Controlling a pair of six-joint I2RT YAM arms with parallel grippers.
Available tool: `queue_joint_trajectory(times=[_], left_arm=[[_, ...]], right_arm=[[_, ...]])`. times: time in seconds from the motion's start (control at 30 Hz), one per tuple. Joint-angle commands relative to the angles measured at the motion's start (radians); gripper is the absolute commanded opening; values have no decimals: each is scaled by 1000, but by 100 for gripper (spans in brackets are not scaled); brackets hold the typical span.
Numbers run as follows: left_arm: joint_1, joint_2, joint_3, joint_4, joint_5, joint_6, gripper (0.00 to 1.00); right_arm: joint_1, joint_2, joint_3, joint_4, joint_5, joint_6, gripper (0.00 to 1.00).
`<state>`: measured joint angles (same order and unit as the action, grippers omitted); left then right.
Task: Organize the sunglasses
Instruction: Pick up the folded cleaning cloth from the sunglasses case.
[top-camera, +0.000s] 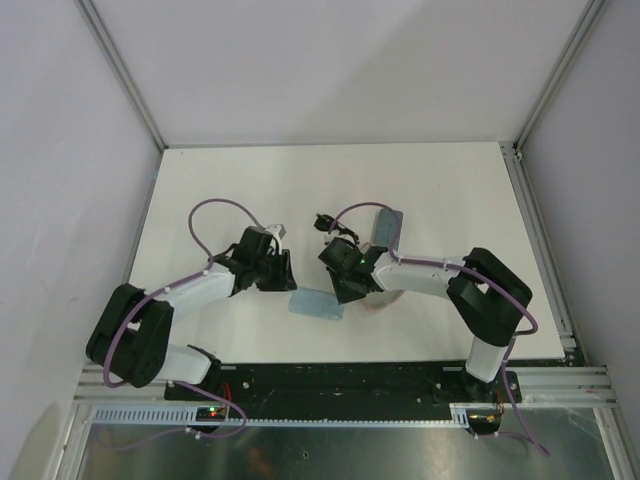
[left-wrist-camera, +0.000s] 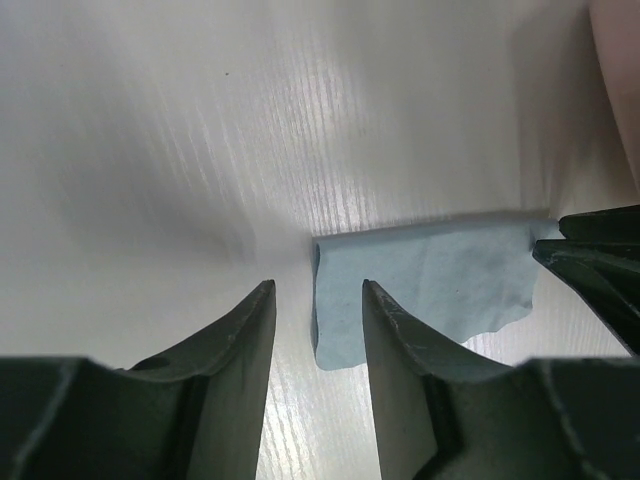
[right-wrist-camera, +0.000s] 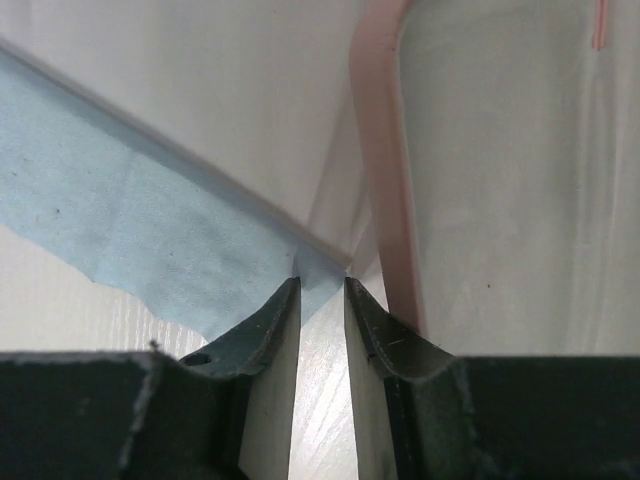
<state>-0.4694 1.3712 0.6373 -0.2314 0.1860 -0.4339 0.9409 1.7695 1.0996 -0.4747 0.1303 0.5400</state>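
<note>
The sunglasses (top-camera: 324, 221) are barely made out. A small dark tangle just behind the right gripper, beside the blue-grey case (top-camera: 388, 225), may be the thin black wire-framed pair, but it is too small for certainty. The white-framed pair is not seen; it may be hidden under an arm or inside a case.

Furthest left, the left gripper (left-wrist-camera: 318, 290) is held low over the table (top-camera: 230, 190). Its fingers are roughly half parted, with a cloth's edge and bare tabletop seen between them, and nothing is gripped. The light-blue cloth (left-wrist-camera: 430, 280) lies flat just ahead of its tips and to their right, so this gripper is judged to be placed for steadying or taking the cloth's near edge.

At the cloth's opposite edge the right gripper (right-wrist-camera: 322, 282) is found. Only a slim gap shows between its fingers, and the table's grain is visible through that gap. The cloth's corner lies right at the fingertips, but no clamp on it can be seen. The narrow setting suits pinching a thin fabric.

Immediately right of those fingers, the rim of the pink case (right-wrist-camera: 380, 150) curves away around a pale inside. The case appears to be laid open close by, probably so that cloth and glasses can be put into it.
</note>
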Motion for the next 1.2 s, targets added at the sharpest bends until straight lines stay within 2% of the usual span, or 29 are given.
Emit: queue_joint_trajectory(times=[0.0, 0.23, 0.5, 0.77, 0.9, 1.07, 1.17], left_arm=[[-10, 6, 38, 47, -3, 33, 44], [-8, 32, 31, 67, 1, 39, 43], [-12, 81, 35, 92, 20, 51, 42], [-21, 147, 49, 93, 45, 59, 41], [-26, 179, 53, 93, 79, 66, 27], [-28, 198, 44, 92, 93, 65, 3], [-28, 187, 37, 93, 92, 60, 0]], right_arm=[[-11, 23, 7, 18, 12, -28, 28], [-7, 53, 7, 17, 33, -46, 26], [-6, 65, 6, 22, 38, -58, 12], [-5, 54, 8, 25, 33, -55, 8], [-6, 49, 7, 25, 31, -53, 6], [-8, 45, 6, 24, 29, -47, 5], [-9, 41, 6, 24, 27, -47, 5]])
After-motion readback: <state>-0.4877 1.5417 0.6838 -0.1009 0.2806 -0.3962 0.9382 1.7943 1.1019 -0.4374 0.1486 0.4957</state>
